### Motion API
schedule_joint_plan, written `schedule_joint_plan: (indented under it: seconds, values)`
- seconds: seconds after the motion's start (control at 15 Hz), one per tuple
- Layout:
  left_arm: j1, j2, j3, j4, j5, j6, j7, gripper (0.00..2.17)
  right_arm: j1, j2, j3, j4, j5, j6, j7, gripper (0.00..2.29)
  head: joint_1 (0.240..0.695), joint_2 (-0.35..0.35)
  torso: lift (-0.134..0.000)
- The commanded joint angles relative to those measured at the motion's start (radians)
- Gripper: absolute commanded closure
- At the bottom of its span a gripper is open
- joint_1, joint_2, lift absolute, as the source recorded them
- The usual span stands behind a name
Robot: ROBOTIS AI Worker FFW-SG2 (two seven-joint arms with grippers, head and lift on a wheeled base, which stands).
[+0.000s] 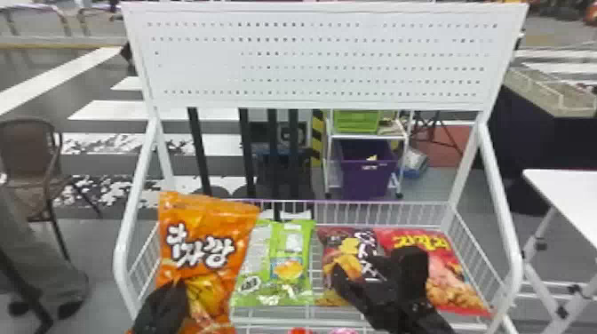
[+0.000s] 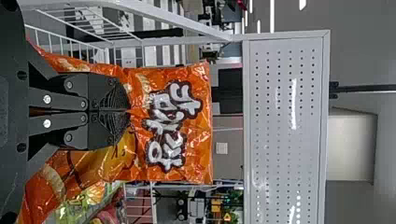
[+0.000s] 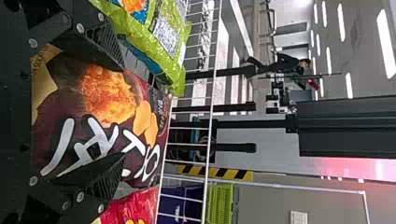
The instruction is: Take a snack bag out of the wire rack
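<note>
Your left fingers (image 2: 111, 95) are shut empty by the orange snack bag (image 2: 198, 154) in the left wrist view; open them, then grip firmly, don't crush. Right wrist view: your right fingers (image 3: 100, 41) stand apart at the dark-red bag (image 3: 60, 105). Head view: the orange snack bag rises at the wire rack's (image 1: 121, 248) left; lift it clear before drawing back.

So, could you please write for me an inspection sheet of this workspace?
Surface: wire rack, white holed board above it.
Job's things: orange bag, green bag, dark red bag and bright red bag in the rack.
Clutter: red thing and pink thing, low in the head view; cannot tell what.
Hands: left hand shut empty by the orange bag; right hand open at the dark red bag.
Cables: nothing seen.
Surroundings: brown chair left, white table right, purple bin behind.
</note>
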Motion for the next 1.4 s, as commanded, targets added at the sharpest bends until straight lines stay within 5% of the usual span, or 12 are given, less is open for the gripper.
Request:
schedule_joint_plan:
  seconds: [0.0,0.13,0.47,1.0,1.33]
  values:
    - [0.000,0.001,0.002,0.000,0.000,0.001,0.002,2.06,-0.039,0.004,0.016,0.039,-0.008,0.038,0.007,0.77,0.499,0.000,0.000]
    - [-0.006,0.003,0.002,0.002,0.002,0.001,0.002,2.06,-0.042,0.004,0.017,0.037,-0.012,0.057,0.009,2.15,0.499,0.000,0.000]
    - [-0.017,0.003,0.005,0.002,0.005,0.001,0.003,2.06,-0.042,0.004,0.020,0.020,-0.015,0.093,0.014,2.24,0.499,0.000,0.000]
    - [-0.023,0.006,0.006,0.006,0.009,0.001,0.005,2.06,0.013,-0.015,0.016,-0.109,-0.018,0.075,-0.094,2.24,0.499,0.000,0.000]
    - [-0.023,0.006,0.002,0.006,0.006,0.001,0.005,2.06,0.051,-0.022,-0.013,-0.161,-0.055,0.011,-0.089,2.24,0.499,0.000,0.000]
